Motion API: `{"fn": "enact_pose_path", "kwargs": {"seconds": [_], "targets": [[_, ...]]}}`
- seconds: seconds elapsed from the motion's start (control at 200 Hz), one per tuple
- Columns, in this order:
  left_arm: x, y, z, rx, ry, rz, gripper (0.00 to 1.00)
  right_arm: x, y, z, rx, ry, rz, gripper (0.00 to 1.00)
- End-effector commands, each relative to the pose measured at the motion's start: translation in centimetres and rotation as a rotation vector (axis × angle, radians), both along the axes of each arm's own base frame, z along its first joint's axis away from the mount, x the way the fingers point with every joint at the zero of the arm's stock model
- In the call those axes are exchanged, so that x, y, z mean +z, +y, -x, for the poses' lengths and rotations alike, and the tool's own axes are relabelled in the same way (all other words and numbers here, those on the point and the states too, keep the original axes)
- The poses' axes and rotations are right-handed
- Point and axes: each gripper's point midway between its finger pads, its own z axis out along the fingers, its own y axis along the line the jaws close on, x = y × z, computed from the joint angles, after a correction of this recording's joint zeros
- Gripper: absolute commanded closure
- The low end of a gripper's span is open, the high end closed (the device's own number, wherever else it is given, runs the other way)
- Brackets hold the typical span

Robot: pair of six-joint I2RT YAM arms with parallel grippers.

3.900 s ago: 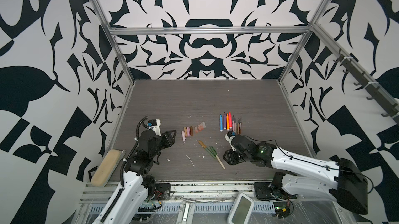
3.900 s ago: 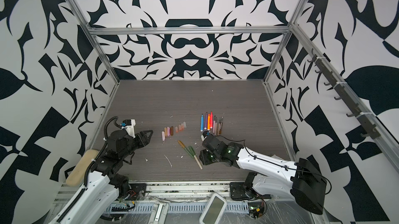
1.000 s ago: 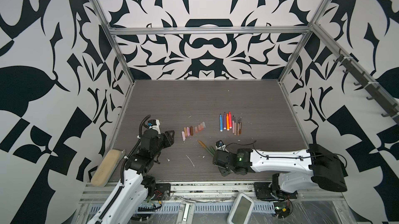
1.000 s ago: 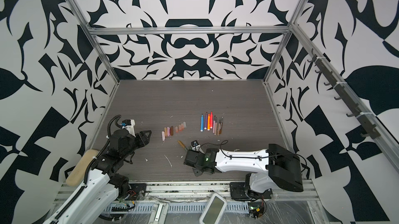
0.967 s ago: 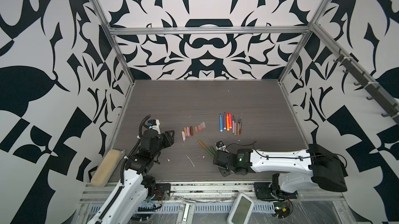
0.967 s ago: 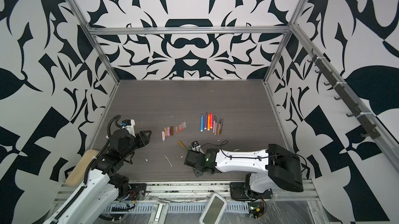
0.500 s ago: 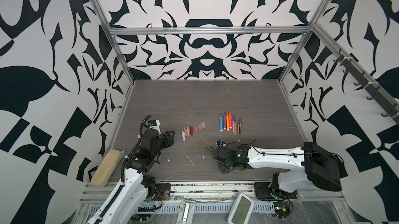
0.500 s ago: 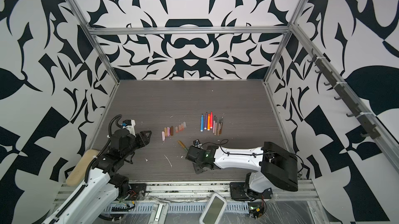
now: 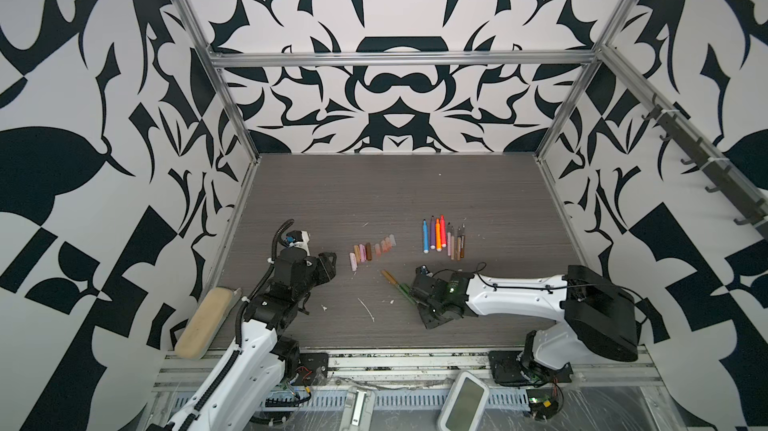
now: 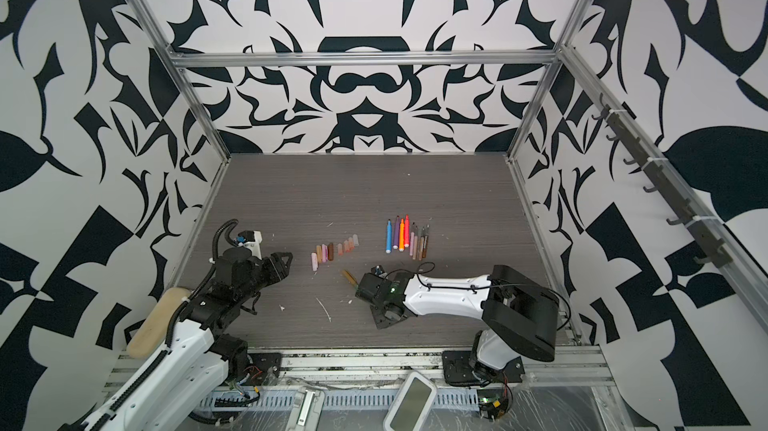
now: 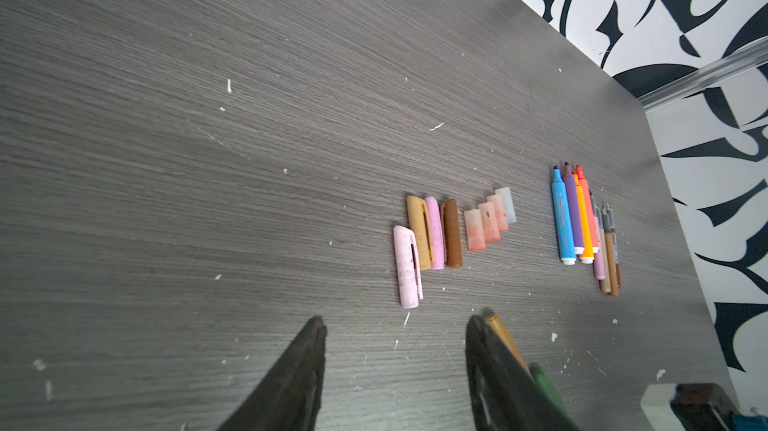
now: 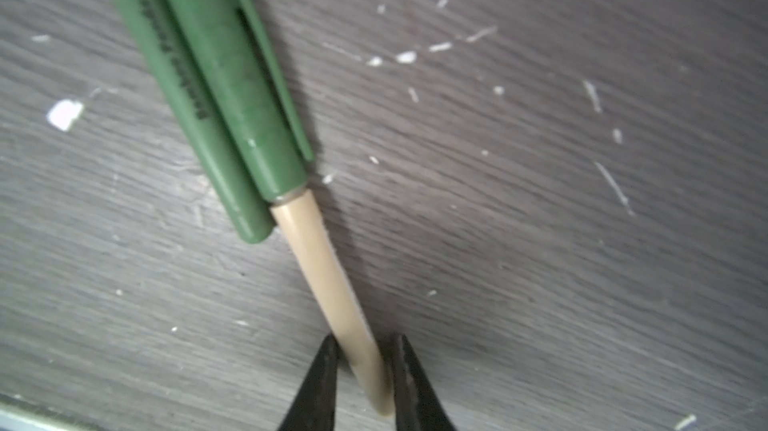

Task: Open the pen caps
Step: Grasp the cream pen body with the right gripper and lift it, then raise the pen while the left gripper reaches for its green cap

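Right pincer point(image 12: 365, 339) was pinched onto the tail end of the tan pen point(image 12: 328, 283) in the right wrist view. The pen's green cap point(image 12: 237, 88) wasn't pulled yet, and a second green pen point(image 12: 162, 75) lay touching alongside. My worry: with a grip that near the barrel's end, the pen could swivel or slide out once the cap gets tugged, and the neighbour might get dragged along too. The left wrist view showed what that one couldn't. The left pincer point(image 11: 395, 321) was open with nothing in it, and the loose pen caps point(image 11: 440, 233) lay in a row near the uncapped markers point(image 11: 582, 221). Both top views hid the actual pinch under the wrist, but only they gave the layout. In a top view the pen caps point(image 10: 334, 248) sat around 11 o'clock from the right pincer, the markers point(image 10: 407, 237) at 1 o'clock, and the left pincer point(image 10: 288, 266) roughly at 9 o'clock, well apart. A rushed reach across could scatter that row.
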Motion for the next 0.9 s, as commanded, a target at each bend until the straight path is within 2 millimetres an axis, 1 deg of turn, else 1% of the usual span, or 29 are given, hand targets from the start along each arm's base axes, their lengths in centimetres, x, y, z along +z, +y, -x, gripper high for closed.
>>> {"fn": "enact_pose_path", "kwargs": {"seconds": [0.0, 0.075, 0.135, 0.195, 0.24, 0.295, 0.365, 0.47, 0.535, 0.625, 0.76, 0.83, 0.895], "targets": [[0.4, 0.7, -0.3, 0.05, -0.009, -0.009, 0.43, -1.0, -0.2, -0.2, 0.02, 0.009, 0.035, 0.85], [0.3, 1.1, -0.4, 0.076, 0.005, -0.012, 0.42, -0.6, -0.6, -0.8, -0.005, 0.01, 0.013, 0.94], [0.3, 1.3, -0.4, 0.087, 0.018, -0.02, 0.42, 0.2, -1.0, -1.3, -0.035, 0.011, -0.031, 0.97], [0.3, 1.0, -0.6, 0.083, 0.026, -0.012, 0.41, 1.1, -1.8, -1.9, -0.071, 0.006, -0.073, 0.98], [0.5, 0.6, -0.9, 0.074, 0.027, 0.001, 0.41, 2.1, -2.5, -2.4, -0.098, -0.004, -0.098, 0.98], [0.9, -0.3, -1.2, 0.046, 0.035, 0.038, 0.42, 3.4, -3.2, -3.1, -0.117, -0.026, -0.125, 0.98], [1.8, -1.6, -1.7, 0.011, 0.036, 0.083, 0.42, 5.4, -3.4, -3.5, -0.11, -0.052, -0.171, 0.98], [3.7, -4.6, -2.0, -0.053, 0.009, 0.124, 0.4, 8.0, -3.2, -4.1, -0.092, -0.091, -0.245, 0.98], [4.6, -7.2, -1.9, -0.107, 0.001, 0.164, 0.37, 9.3, -2.8, -4.3, -0.084, -0.109, -0.279, 0.99], [5.6, -10.7, -1.7, -0.187, 0.023, 0.247, 0.36, 10.5, -1.9, -4.5, -0.078, -0.112, -0.332, 1.0], [6.6, -15.0, -1.1, -0.298, 0.051, 0.342, 0.37, 11.3, -0.2, -4.8, -0.086, -0.103, -0.414, 1.0], [6.6, -16.5, -0.9, -0.346, 0.075, 0.365, 0.37, 11.3, 0.4, -5.0, -0.092, -0.099, -0.447, 1.0], [6.3, -17.5, -0.6, -0.378, 0.1, 0.384, 0.38, 11.3, 0.7, -5.1, -0.097, -0.096, -0.465, 1.0]]}}
